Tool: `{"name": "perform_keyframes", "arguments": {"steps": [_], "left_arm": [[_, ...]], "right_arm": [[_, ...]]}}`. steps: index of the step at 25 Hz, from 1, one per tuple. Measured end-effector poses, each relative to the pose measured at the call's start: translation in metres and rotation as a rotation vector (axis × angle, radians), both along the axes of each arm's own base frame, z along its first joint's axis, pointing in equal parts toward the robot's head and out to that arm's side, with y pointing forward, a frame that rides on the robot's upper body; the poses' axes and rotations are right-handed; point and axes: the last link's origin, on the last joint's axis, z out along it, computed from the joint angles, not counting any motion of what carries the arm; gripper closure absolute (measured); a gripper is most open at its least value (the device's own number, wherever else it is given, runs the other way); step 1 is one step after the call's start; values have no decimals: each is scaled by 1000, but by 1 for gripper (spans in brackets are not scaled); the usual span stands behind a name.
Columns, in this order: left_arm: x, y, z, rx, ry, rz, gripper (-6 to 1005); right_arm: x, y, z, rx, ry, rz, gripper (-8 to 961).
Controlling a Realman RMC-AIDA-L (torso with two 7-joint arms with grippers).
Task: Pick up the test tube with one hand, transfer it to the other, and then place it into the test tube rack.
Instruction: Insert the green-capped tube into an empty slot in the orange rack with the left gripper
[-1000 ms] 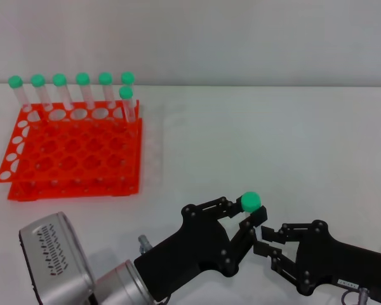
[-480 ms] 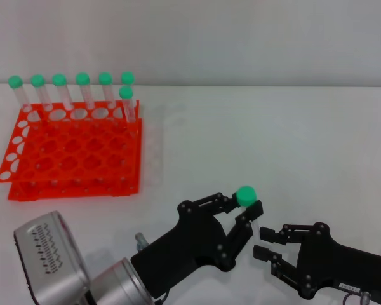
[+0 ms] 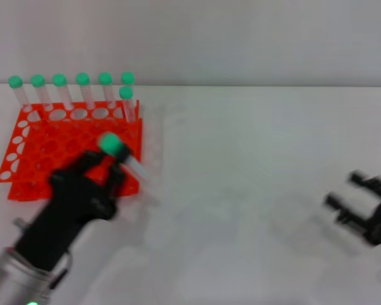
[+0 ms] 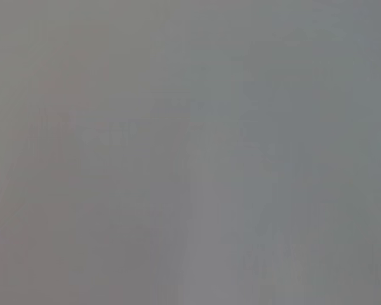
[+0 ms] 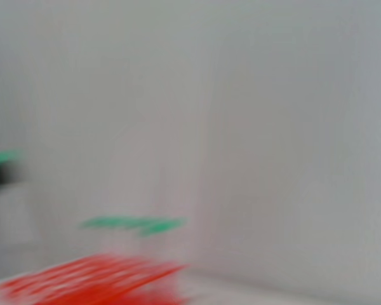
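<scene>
My left gripper (image 3: 110, 164) is shut on the test tube (image 3: 134, 168). It holds the tube tilted, green cap (image 3: 113, 145) up, over the near right part of the orange-red rack (image 3: 44, 149). My right gripper (image 3: 347, 192) is open and empty, low over the table at the far right. The right wrist view shows the rack (image 5: 95, 283) as a blur with green caps (image 5: 133, 223) above it. The left wrist view shows only grey blur.
Several other green-capped tubes (image 3: 82, 89) stand upright in the rack's back row, and one more (image 3: 127, 101) just in front at the right end. White table (image 3: 241, 146) stretches between the rack and my right gripper.
My left gripper has carried the tube from the front centre up and left to over the rack. My right gripper has let go and drawn back to the right.
</scene>
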Motion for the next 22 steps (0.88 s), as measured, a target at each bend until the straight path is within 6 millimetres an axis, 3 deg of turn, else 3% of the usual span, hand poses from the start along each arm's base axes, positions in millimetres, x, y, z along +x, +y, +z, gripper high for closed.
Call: {"name": "perform_keyframes", "arguments": {"steps": [4,9,22], "left_arm": [[-17,6,25,126,0,58,775],[-35,24,42,222,-9,195,777],[-18,95,49,242,56,261,779]], "right_arm": [[21,-1,29,223,67,-128,340],[26,0,42,320,89,-161,155],[17,10,40,310,92,-127,164]]}}
